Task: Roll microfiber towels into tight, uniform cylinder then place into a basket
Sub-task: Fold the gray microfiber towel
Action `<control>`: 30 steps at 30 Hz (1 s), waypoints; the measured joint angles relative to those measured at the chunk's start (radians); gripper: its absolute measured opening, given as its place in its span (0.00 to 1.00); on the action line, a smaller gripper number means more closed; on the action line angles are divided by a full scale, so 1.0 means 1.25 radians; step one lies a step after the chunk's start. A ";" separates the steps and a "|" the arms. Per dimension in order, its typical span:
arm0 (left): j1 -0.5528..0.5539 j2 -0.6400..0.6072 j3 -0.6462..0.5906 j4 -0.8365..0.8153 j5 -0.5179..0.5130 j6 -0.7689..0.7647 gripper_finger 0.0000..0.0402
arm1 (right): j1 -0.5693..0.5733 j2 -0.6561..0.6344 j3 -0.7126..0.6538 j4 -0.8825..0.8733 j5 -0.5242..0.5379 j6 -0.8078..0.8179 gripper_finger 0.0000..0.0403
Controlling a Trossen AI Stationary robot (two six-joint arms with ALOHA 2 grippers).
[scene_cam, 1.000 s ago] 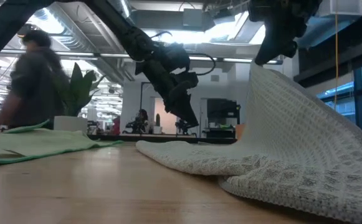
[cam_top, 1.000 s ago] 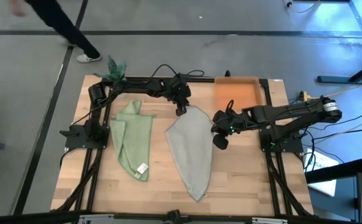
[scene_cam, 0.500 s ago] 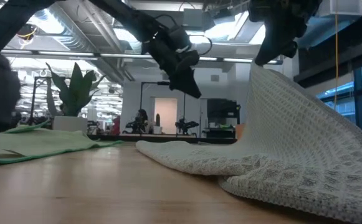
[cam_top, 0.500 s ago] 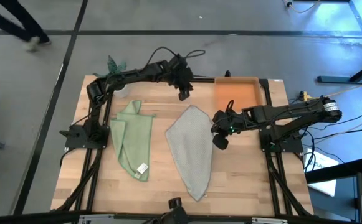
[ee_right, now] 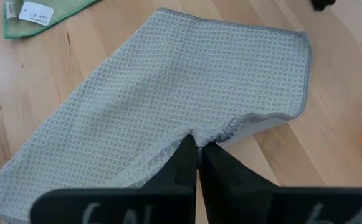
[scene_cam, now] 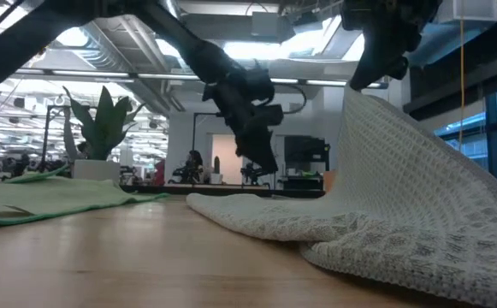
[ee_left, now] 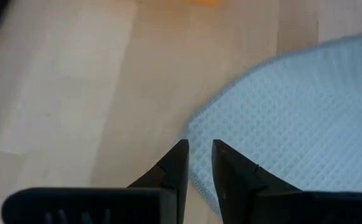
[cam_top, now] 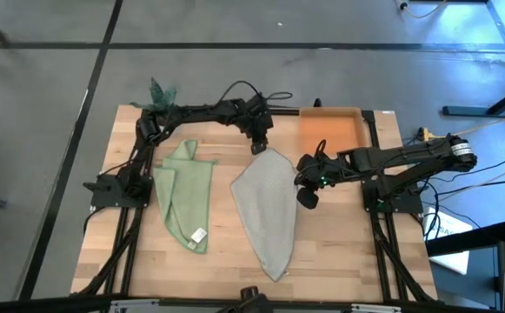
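The grey towel [cam_top: 265, 207] is a waffle-weave cloth spread unrolled at the centre of the frame, broad at its upper end and tapering to a point toward the lower edge. Its right edge is pinched and lifted, so the cloth rises there in a slope. The green towel [cam_top: 186, 196] lies flat to its left, well apart, folded lengthwise, with 1 small white tag [cam_top: 199, 235] at its lower end. The orange basket [cam_top: 328, 132] sits in the upper right, shallow and rectangular.
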 joint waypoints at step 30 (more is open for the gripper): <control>-0.023 0.014 0.000 -0.089 -0.069 0.045 0.15 | 0.000 0.000 0.000 0.002 0.026 0.003 0.02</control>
